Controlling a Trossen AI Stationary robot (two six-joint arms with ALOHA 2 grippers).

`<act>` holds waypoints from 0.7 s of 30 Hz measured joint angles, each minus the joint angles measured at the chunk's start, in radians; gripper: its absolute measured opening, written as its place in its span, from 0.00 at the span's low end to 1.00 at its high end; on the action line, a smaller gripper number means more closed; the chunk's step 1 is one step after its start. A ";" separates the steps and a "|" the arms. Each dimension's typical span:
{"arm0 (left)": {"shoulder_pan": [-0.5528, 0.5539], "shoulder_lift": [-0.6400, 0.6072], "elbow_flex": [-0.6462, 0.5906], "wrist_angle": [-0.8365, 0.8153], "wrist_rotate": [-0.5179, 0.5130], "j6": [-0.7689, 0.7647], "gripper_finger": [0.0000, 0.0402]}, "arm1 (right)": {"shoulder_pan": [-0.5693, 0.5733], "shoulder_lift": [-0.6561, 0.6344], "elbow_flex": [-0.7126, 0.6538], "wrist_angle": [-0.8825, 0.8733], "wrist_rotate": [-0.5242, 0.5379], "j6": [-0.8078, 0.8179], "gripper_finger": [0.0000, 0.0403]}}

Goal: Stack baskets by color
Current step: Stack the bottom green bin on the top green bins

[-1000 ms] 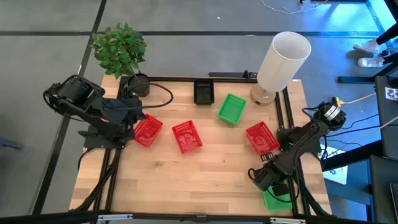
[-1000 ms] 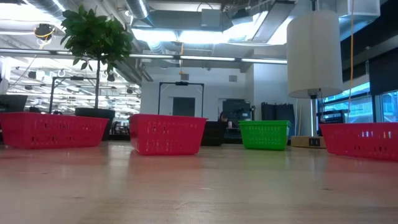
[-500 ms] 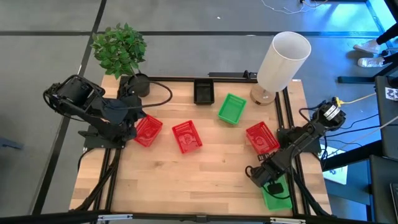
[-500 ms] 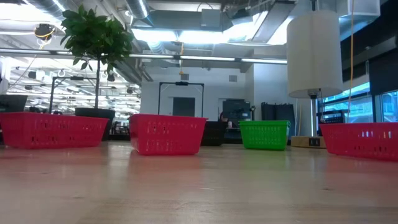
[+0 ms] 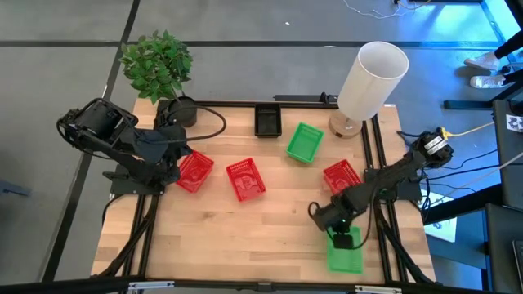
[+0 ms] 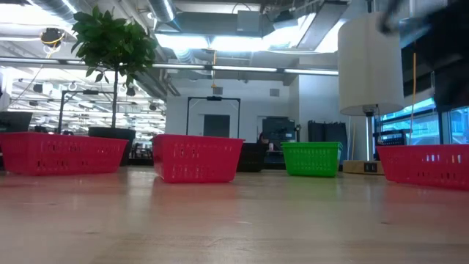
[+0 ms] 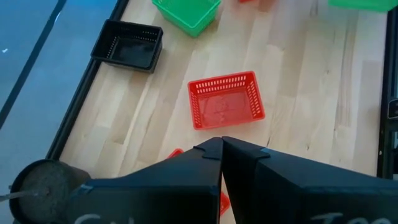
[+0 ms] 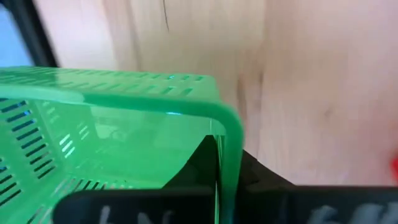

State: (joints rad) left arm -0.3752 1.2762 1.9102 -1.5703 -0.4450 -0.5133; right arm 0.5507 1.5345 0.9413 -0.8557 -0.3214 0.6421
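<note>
High view first — where is the right gripper [image 5: 343, 238]?

At about five o'clock on the table [image 5: 270, 245], clamped on the far rim of a green basket [image 5: 345, 255].

And the others?

Second green basket [image 5: 305, 142] at one o'clock, black basket [image 5: 268, 120] at twelve. Red baskets: one [image 5: 342, 179] at three o'clock, one [image 5: 245, 179] near centre, one [image 5: 194, 171] at nine o'clock under the left gripper [image 5: 174, 157].

Low view?

Three red baskets and a green one in a row; white cylinder [image 6: 370, 66] behind.

Left wrist view?

Left fingers [image 7: 211, 163] pressed together, holding nothing, above the red baskets.

Right wrist view?

Green wall pinched between the right fingers [image 8: 199, 162].
</note>
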 joint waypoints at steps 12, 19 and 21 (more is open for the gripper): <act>0.000 0.000 0.000 0.000 -0.011 0.079 0.00 | -0.328 -0.001 0.481 -0.369 0.249 -0.050 0.00; 0.000 0.000 0.000 0.000 -0.016 0.079 0.00 | -0.610 -0.001 0.582 -0.416 0.287 -0.263 0.00; 0.000 0.000 0.000 0.000 -0.023 0.078 0.00 | -0.697 0.001 0.584 -0.409 0.287 -0.341 0.00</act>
State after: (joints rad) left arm -0.3752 1.2762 1.9102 -1.5703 -0.4677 -0.4351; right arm -0.1462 1.5353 1.5249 -1.2647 -0.0342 0.3012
